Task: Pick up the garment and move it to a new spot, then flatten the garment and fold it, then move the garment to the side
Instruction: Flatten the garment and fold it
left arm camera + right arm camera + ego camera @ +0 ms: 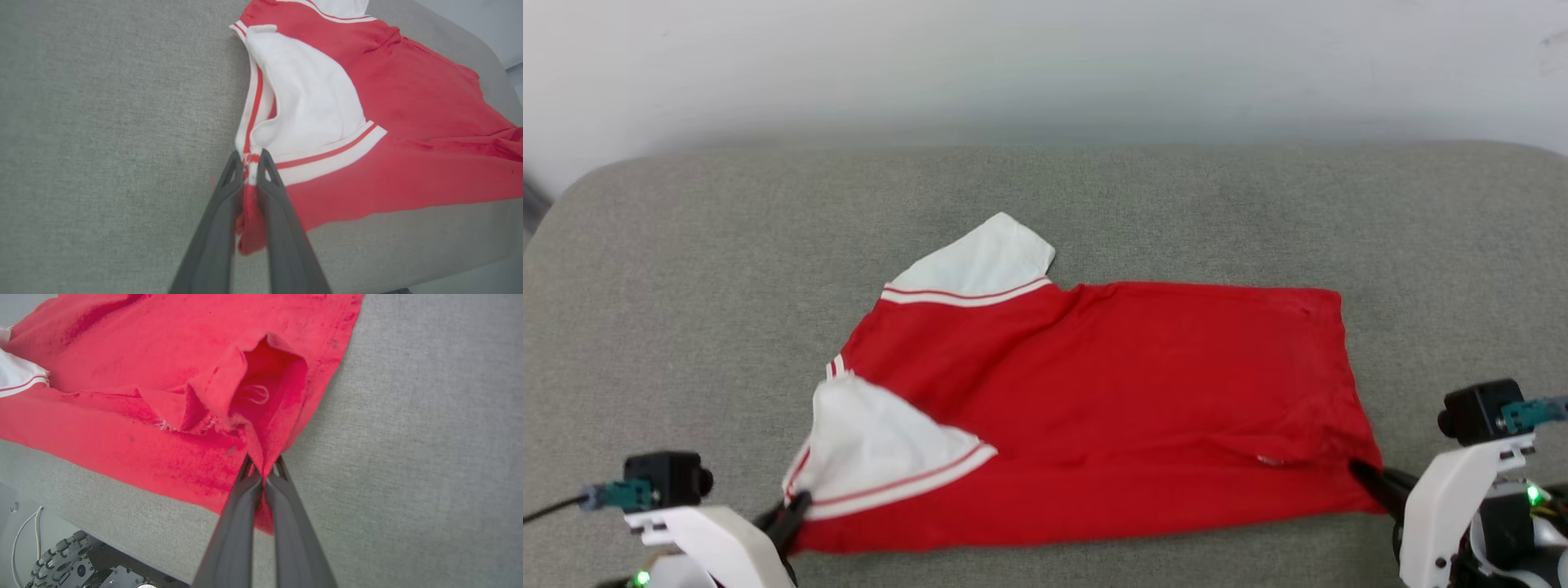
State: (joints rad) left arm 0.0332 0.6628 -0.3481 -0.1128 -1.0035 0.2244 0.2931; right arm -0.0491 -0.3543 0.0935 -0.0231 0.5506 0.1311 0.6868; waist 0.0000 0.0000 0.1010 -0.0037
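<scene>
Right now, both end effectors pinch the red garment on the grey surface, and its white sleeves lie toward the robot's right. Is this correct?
Not quite. The white sleeves lie toward the robot's left, as the head view shows. The rest holds: the left end effector and the right end effector both pinch the red garment on the grey surface.

Garment [408,122] corner partly behind left claw [250,156]
</scene>
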